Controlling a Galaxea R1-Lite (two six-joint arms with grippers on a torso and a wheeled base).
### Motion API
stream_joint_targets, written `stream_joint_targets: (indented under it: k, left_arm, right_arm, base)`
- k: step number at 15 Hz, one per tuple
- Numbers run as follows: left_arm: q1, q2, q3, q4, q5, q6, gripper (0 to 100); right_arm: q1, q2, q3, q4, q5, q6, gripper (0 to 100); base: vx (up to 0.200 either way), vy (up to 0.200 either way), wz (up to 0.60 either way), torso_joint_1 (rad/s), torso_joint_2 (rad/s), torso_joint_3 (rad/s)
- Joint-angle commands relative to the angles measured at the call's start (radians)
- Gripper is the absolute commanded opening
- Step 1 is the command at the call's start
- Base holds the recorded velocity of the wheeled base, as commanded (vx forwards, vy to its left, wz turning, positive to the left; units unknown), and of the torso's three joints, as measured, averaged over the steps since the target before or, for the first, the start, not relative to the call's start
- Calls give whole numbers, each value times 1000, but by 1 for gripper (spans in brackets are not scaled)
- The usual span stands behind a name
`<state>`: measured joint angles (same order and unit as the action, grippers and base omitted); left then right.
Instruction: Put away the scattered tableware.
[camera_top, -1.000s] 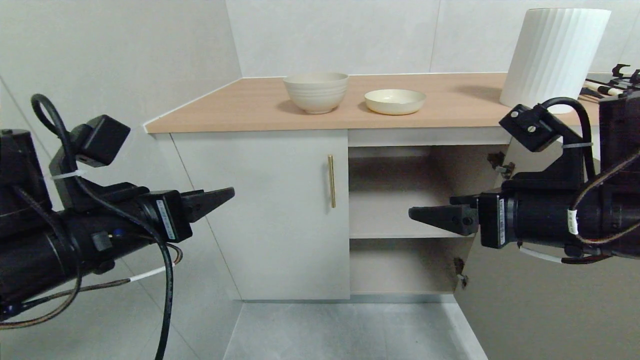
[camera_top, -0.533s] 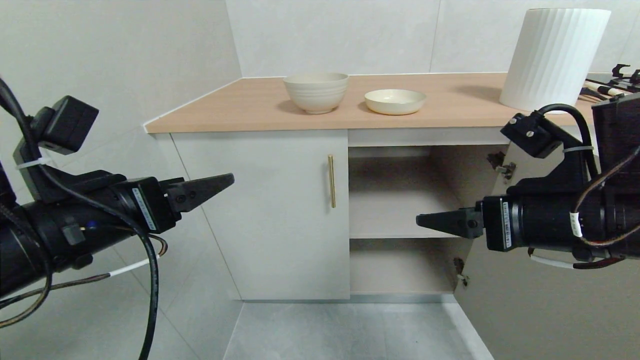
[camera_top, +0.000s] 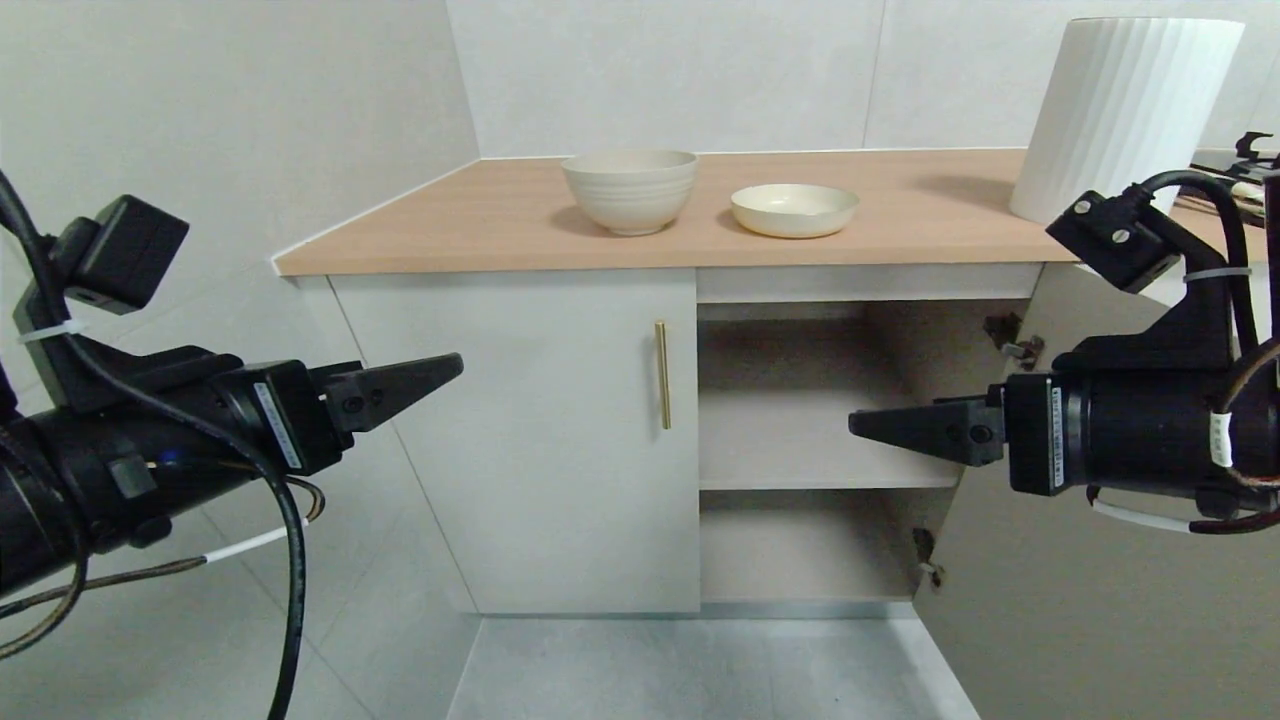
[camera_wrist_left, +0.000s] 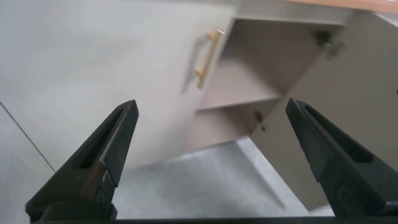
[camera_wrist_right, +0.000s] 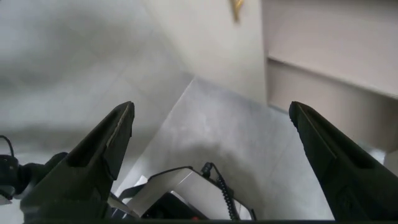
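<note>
Jaws of the left gripper (camera_top: 450, 366) gape, low before the shut door (camera_top: 540, 450). Bowl (camera_top: 629, 190) and dish (camera_top: 794, 209) sit higher, on the counter (camera_top: 450, 225). Right gripper (camera_top: 860, 423), also spread, hangs nearer the dish, beside the open shelf (camera_top: 790, 445).

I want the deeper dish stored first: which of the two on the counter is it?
The ribbed bowl, nearer the left end of the counter; the pale dish beside it is wide and shallow.

Tall white ribbed cylinder (camera_top: 1130, 110) stands far right on wooden countertop (camera_top: 450, 215); dark tools (camera_top: 1248, 146) lie just right of it.
</note>
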<state>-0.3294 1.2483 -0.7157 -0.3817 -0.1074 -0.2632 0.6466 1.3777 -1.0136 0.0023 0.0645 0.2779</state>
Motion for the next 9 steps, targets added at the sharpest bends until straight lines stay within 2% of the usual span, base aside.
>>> stream_joint_targets:
  k: [1, 9]
  left_arm:
    - [0, 2, -1, 0, 0, -1, 100]
    - [0, 11, 1, 3, -1, -1, 100]
  right_arm:
    - [1, -5, 3, 1, 1, 0, 100]
    - [1, -22, 58, 4, 9, -31, 100]
  base:
    - [200, 0, 0, 7, -2, -17]
    - [200, 0, 0, 4, 3, 4]
